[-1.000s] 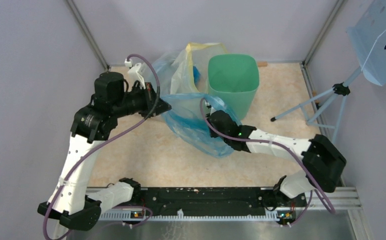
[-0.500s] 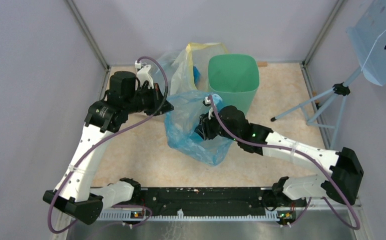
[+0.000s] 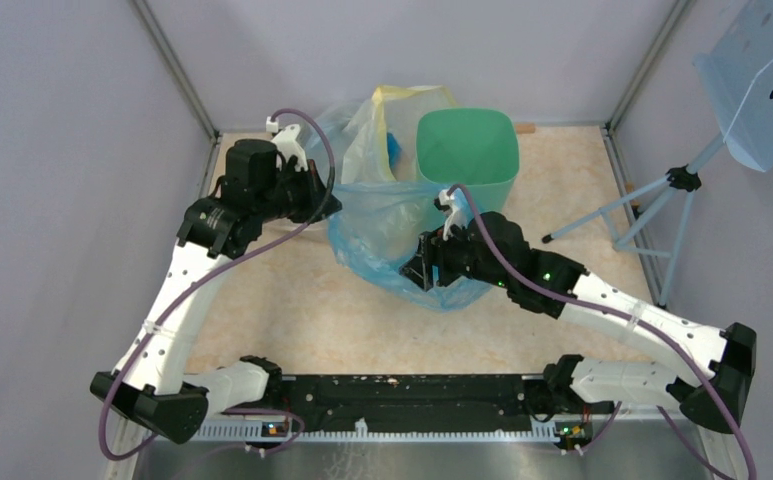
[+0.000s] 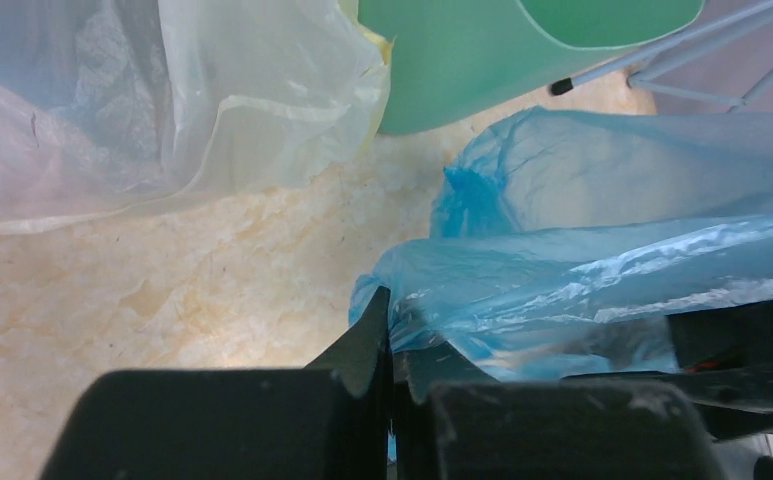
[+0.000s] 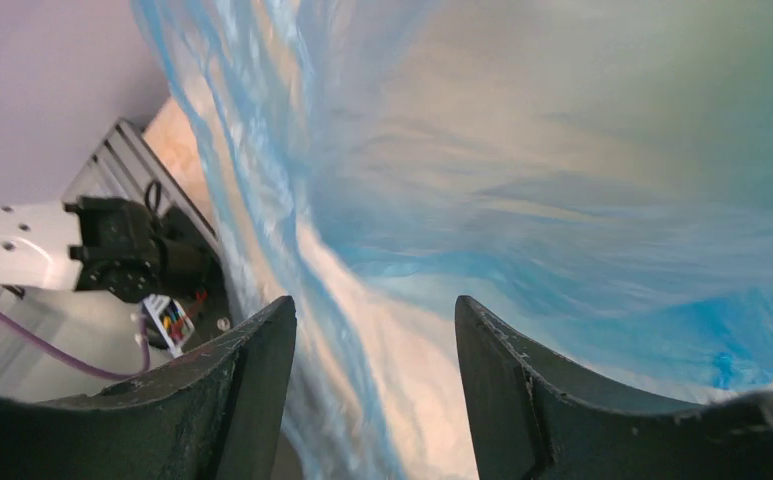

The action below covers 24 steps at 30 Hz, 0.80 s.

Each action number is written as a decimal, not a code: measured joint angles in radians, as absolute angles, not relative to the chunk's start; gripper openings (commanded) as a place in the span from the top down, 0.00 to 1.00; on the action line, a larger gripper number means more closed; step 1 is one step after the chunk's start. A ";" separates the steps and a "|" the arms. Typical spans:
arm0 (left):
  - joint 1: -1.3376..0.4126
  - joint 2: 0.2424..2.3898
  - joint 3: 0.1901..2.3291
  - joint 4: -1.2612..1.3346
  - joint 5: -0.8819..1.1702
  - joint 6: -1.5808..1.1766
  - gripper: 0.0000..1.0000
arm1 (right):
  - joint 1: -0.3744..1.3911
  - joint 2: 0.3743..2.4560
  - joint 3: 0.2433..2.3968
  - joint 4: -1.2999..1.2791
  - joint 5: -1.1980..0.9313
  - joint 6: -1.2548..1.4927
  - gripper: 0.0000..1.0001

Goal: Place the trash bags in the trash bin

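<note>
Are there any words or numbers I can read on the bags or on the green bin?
None: no word, number, brand or sign can be read in any of the views.
The blue trash bag, the green bin and the clear yellowish sack all look plain, with no print or label showing.

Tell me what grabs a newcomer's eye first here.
The crinkly blue bag stretched out at the centre stands out: the left gripper pinches its left edge shut, and the right gripper has its jaws apart against the film. Just behind stand the mint-green bin, upright and open, and a clear-and-yellowish sack to its left.
</note>
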<state>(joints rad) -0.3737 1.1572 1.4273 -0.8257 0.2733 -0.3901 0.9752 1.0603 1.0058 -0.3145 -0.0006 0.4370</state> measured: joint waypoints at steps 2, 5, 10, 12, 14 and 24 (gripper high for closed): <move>-0.374 1.165 1.446 -0.820 0.275 -0.391 1.00 | 0.975 1.075 0.981 -0.319 -0.016 0.448 0.34; -0.374 1.184 1.477 -0.804 0.275 -0.394 1.00 | 0.975 1.066 0.921 -0.315 -0.069 0.466 0.29; -0.374 1.216 1.485 -0.754 0.292 -0.415 1.00 | 0.975 1.053 0.899 -0.294 -0.164 0.475 0.29; -0.374 1.231 1.485 -0.740 0.298 -0.421 1.00 | 0.975 1.047 0.899 -0.274 -0.205 0.476 0.29; -0.374 1.248 1.485 -0.728 0.298 -0.422 1.00 | 0.975 1.037 0.906 -0.270 -0.239 0.477 0.28; -0.366 1.298 1.428 -0.678 0.294 -0.429 1.00 | 0.972 0.967 1.140 -0.278 -0.213 0.459 0.27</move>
<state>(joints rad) -0.3664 1.2980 1.4281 -0.6785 0.2943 -0.4294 0.9718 0.9668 1.1400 -0.2779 -0.2134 0.4587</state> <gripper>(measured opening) 0.004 0.743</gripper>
